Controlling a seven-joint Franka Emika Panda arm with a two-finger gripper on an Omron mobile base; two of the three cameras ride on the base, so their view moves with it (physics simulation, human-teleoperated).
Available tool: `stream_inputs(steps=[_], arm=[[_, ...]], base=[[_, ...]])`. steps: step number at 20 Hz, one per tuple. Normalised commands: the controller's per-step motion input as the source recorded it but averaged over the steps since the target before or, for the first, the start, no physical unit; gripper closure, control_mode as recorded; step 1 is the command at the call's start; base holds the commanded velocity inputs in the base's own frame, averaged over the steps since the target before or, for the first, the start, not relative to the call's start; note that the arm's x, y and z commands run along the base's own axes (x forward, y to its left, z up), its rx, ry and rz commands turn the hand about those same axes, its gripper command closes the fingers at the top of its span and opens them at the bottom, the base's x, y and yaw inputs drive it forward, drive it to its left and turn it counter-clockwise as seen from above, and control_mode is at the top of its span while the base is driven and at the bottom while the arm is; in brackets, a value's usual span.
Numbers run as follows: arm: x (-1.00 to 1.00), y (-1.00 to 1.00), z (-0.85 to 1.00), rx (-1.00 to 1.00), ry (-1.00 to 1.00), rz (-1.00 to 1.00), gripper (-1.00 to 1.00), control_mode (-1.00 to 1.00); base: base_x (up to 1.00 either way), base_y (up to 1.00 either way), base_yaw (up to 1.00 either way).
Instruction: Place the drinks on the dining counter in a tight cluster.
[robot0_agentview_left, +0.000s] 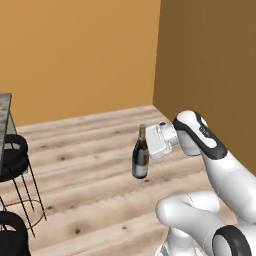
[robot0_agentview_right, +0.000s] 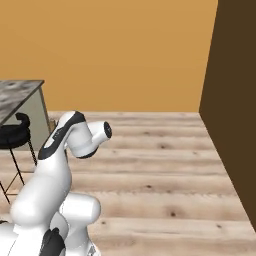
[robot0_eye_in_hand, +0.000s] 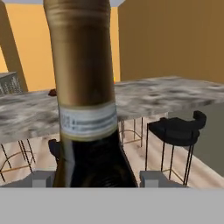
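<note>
Dark glass wine bottle with gold foil neck (robot0_agentview_left: 140, 160) hangs upright mid-frame, clamped in the two-finger gripper (robot0_agentview_left: 150, 148) above the wooden floor (robot0_agentview_left: 90, 150).

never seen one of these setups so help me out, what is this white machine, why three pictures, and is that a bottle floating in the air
The white machine is a robot arm on a base that can drive, in a rendered kitchen. Two pictures come from cameras on that base, behind the arm to its left and to its right. The third comes from a camera on the hand, looking along the gripper.

The bottle is not floating. In the left base view the gripper is closed on a dark wine bottle, holding it upright above the wooden floor. In the hand view that same bottle fills the foreground, its gold-foiled neck up and the fingertips on either side of it.

Beyond it in the hand view runs the dining counter, a long marbled stone top with black bar stools beneath it. A small dark thing sits on the counter at left, too small to identify.
</note>
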Motion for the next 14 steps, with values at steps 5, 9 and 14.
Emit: stream_inputs(steps=[5,9,14], arm=[[0.00,0.00,0.00,0.00,0.00,0.00,1.00,1.00],[0.00,0.00,0.00,0.00,0.00,0.00,1.00,1.00],[0.00,0.00,0.00,0.00,0.00,0.00,1.00,1.00]], base=[[0.93,0.02,0.22],[0.90,0.00,0.31],[0.87,0.00,0.35]])
